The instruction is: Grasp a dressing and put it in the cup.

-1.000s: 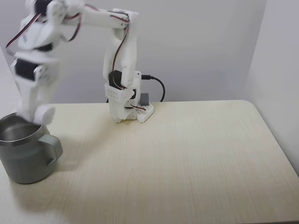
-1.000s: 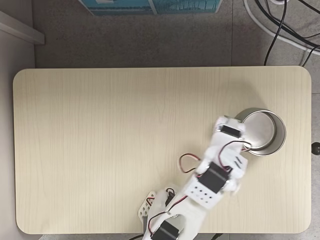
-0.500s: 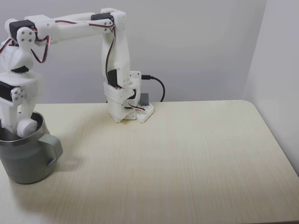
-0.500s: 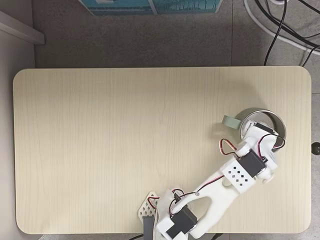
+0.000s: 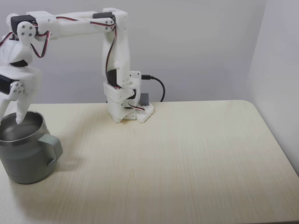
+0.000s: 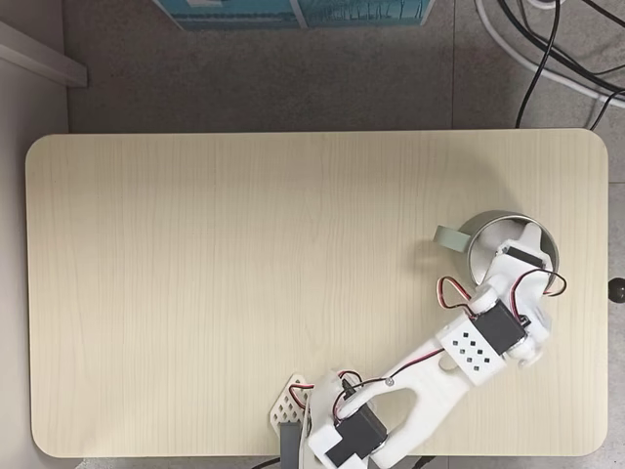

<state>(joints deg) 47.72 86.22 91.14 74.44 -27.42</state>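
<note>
Half a second ago we saw a white roll pinched at the gripper's tip just inside the cup; now the fingers are bare and spread apart, and the wrist sits a little higher above the rim. The dressing itself we cannot see in either fixed view; the cup's wall and the arm hide the inside, so we cannot tell where it lies.

In a fixed view from the front, the gripper (image 5: 13, 114) hangs over the cup (image 5: 25, 156), with one pointed finger (image 5: 20, 114) reaching down to the level of the shiny rim and the other splayed out toward the picture's left edge. The cup stands upright on the table (image 5: 177, 154), at about 8 o'clock from the arm's base (image 5: 127, 105), with its chunky handle (image 5: 51, 148) turned toward 3 o'clock in this view. The arm rises from the base, bends at the top and runs level toward 9 o'clock before dropping to the wrist. A black cable (image 5: 158, 86) loops out of the base toward the back wall.

In a fixed view from above, the cup (image 6: 488, 227) sits near the table's (image 6: 244, 293) right-hand edge, at roughly 2 o'clock from the arm's base (image 6: 342, 430). Its handle (image 6: 450, 237) points toward 9 o'clock. The gripper (image 6: 518, 262) covers part of the cup's open mouth, and the forearm slants down from it toward 7 o'clock.
</note>
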